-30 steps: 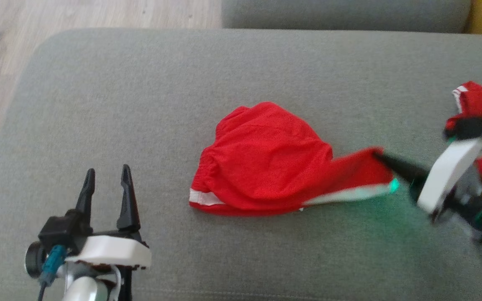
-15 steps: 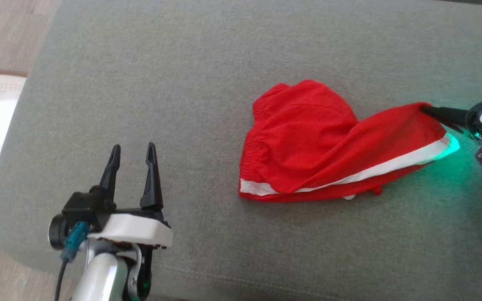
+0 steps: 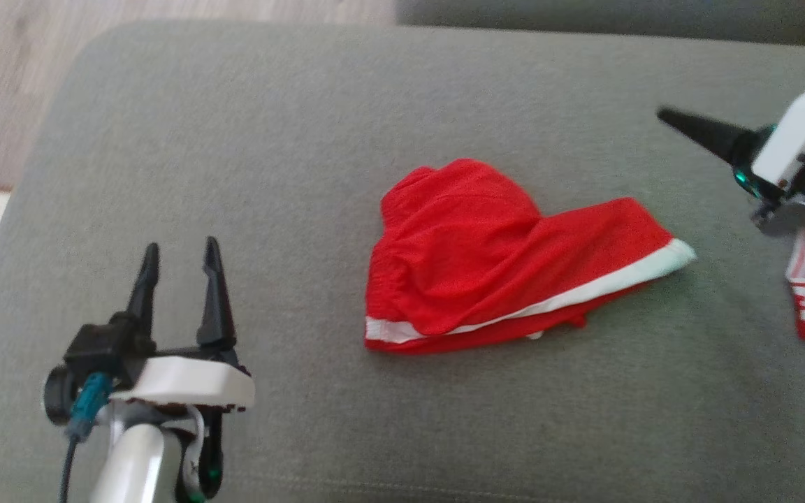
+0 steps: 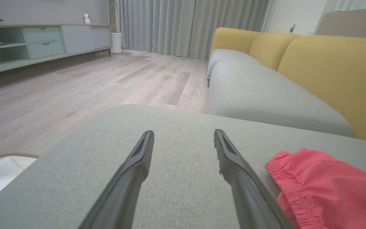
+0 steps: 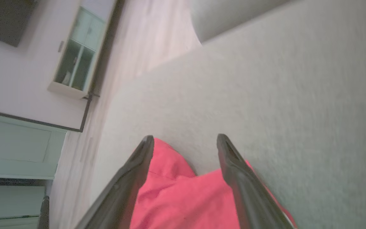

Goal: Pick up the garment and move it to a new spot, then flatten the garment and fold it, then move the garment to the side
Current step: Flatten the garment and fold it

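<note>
Released from the right gripper (image 3: 678, 124), whose jaws now stand wide and empty up and clear, the garment (image 3: 486, 258) lies mid-cushion (image 3: 305, 140), one leg drawn out for flattening, while the left gripper (image 3: 180, 251) waits nearby, jaws spread and holding nothing.

Soft even daylight, faint shadows; right wrist view blurred, perhaps from motion
</note>
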